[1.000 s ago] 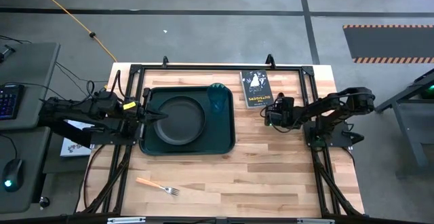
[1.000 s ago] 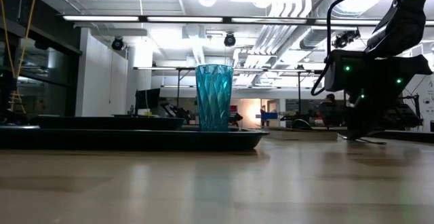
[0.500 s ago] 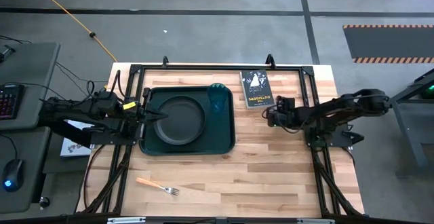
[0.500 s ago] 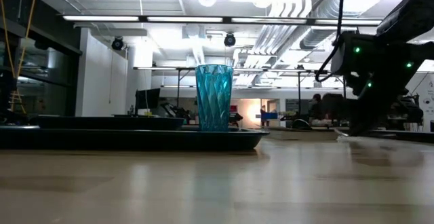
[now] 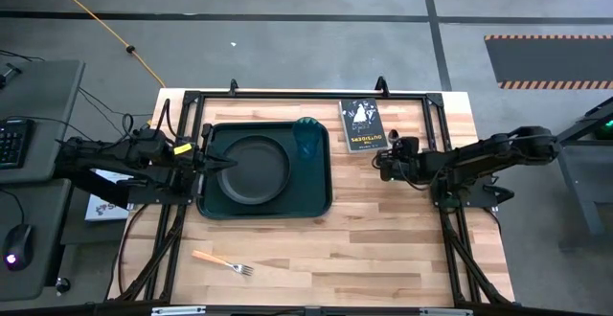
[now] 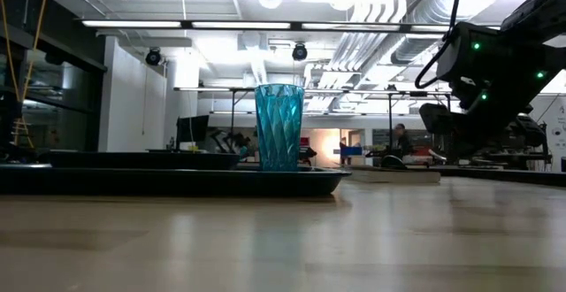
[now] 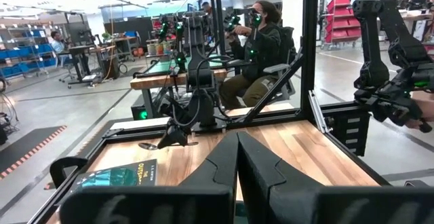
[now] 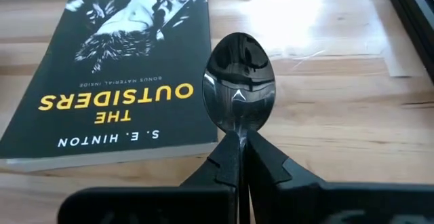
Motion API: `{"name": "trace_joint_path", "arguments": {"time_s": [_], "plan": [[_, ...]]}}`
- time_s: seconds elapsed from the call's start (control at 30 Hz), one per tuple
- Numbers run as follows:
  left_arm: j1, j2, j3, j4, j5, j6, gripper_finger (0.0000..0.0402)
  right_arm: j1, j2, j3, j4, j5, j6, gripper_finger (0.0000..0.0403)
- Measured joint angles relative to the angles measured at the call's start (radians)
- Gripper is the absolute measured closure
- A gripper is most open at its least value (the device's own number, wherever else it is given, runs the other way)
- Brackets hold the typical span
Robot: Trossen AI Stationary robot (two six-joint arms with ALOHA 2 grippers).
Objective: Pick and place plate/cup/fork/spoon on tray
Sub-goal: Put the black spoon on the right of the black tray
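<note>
The dark green tray lies at the table's left middle. On it rest the black plate and, at its far right corner, the upright teal cup. The orange-handled fork lies flat on the wood near the front edge. My right gripper is shut on the dark spoon, just right of the black book. My left gripper is shut, level above the tray's left rim, holding nothing. My right gripper pinches the spoon at its neck, just behind the bowl, between its two fingers. The fingers slant down from the table's right side and lie along the spoon. The bowl sticks out past the fingertips, hollow side up, above the wood by the book's corner; the handle runs back between the fingers.
The black book lies flat at the far edge, between the tray and my right gripper. A black metal frame runs along the table's edges. Bare wood spreads across the near half and right of the tray. People sit at benches beyond the table.
My right gripper has risen off the table with the spoon, which it has lifted from the wood beside the book, and it has tipped to a shallower slant. That arm's elbow has drawn back farther beyond the table's right edge.
</note>
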Motion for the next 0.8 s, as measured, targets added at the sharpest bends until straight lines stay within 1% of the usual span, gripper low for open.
{"name": "trace_joint_path", "arguments": {"time_s": [0.23,0.4,0.6,0.8], "plan": [[0.000,0.000,0.000,0.000,0.000,0.000,0.0402,0.010,0.000,0.000,0.001,0.010,-0.008,0.0403],[0.000,0.000,0.000,0.000,0.000,-0.001,0.0402,0.036,0.000,0.001,0.008,0.056,-0.016,0.0403],[0.000,0.000,0.000,0.001,0.000,0.000,0.0401,0.074,-0.003,0.007,0.096,0.137,-0.117,0.0403],[0.000,0.000,0.000,0.000,0.000,0.000,0.0401,0.076,-0.006,0.099,0.098,0.172,-0.260,0.0403]]}}
